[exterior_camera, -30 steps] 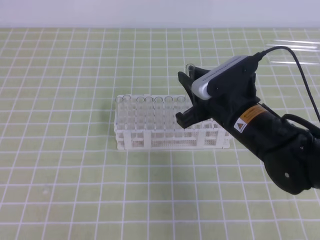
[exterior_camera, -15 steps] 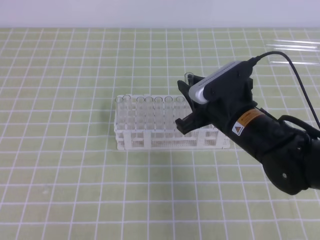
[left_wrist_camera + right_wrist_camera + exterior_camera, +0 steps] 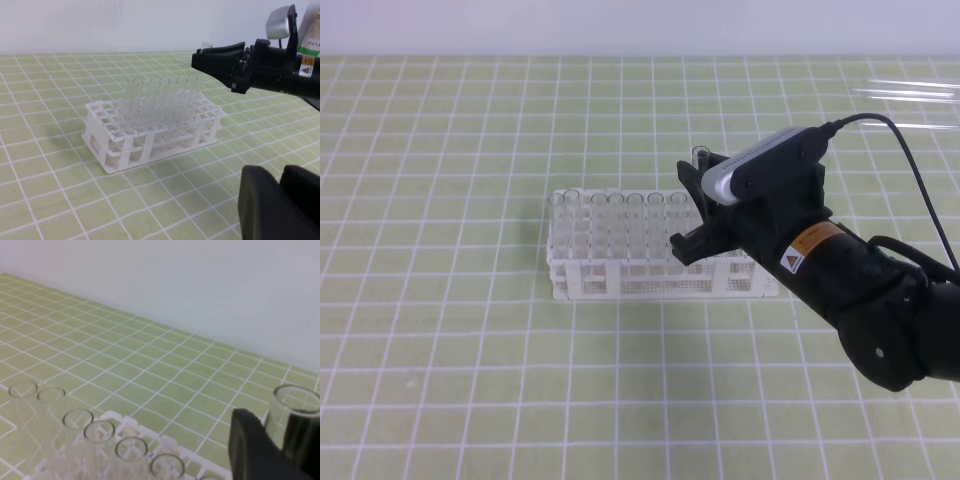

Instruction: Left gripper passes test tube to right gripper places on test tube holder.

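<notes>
Since a second ago the right claw point(image 3: 691, 203) has been drifting slightly left and down toward the rack; nothing else on the table point(image 3: 440, 330) has shifted.

I'm seeing the right claw clenching the test tube point(image 3: 700, 156), holding it upright. Only the tube's open rim is poking out above the upper finger in the high view; the rest is hidden behind the claw. The right wrist view is confirming it: the flared rim is sitting at the right edge, just beside a black finger point(image 3: 252, 450), blurred.

The held tube is hanging over the right end of the test tube holder point(image 3: 582, 283), at its front row. I can't tell whether its bottom is already entering a hole; the claw is blocking that.

The holder is standing flat on the green grid mat. A row of other clear tubes point(image 3: 616, 222) is standing upright along its front side; the back rows of holes are showing white grid only.

The left claw point(image 3: 280, 200) is parked low at the bottom right of its own camera, well apart from the holder and out of the high view. Only dark finger bodies are showing, with nothing visible between them; I can't tell from this angle whether it's released or clenched.
</notes>
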{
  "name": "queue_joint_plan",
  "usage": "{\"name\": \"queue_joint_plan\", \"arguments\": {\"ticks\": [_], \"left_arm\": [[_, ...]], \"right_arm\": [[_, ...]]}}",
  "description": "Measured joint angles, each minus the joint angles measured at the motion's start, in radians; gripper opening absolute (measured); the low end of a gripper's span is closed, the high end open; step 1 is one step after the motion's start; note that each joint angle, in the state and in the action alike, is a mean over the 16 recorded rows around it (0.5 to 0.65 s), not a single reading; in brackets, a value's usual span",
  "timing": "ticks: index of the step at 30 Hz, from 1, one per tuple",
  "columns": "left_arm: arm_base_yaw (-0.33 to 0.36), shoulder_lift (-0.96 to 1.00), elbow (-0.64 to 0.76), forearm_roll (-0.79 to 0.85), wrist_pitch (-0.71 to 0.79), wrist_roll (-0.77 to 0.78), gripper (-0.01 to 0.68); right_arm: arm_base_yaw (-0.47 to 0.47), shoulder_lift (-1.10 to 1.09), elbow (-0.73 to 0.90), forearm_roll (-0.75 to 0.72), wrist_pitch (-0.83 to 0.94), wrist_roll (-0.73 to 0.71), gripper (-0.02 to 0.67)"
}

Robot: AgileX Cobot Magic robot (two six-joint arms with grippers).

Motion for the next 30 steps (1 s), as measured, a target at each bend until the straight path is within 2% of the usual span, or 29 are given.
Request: {"name": "queue_joint_plan", "arguments": {"ticks": [12, 26, 30], "left_arm": [[0.000, -0.001, 0.000, 0.000, -0.001, 0.000, 0.070], [0.000, 0.000, 0.000, 0.000, -0.001, 0.000, 0.070], [0.000, 0.000, 0.000, 0.000, -0.001, 0.000, 0.070]], "right_arm": [[0.000, 0.001, 0.013, 0.006, -0.007, 0.000, 0.126], [0.000, -0.011, 0.053, 0.040, -0.045, 0.000, 0.275], [0.000, -0.047, 0.055, 0.042, -0.044, 0.000, 0.296]]}}
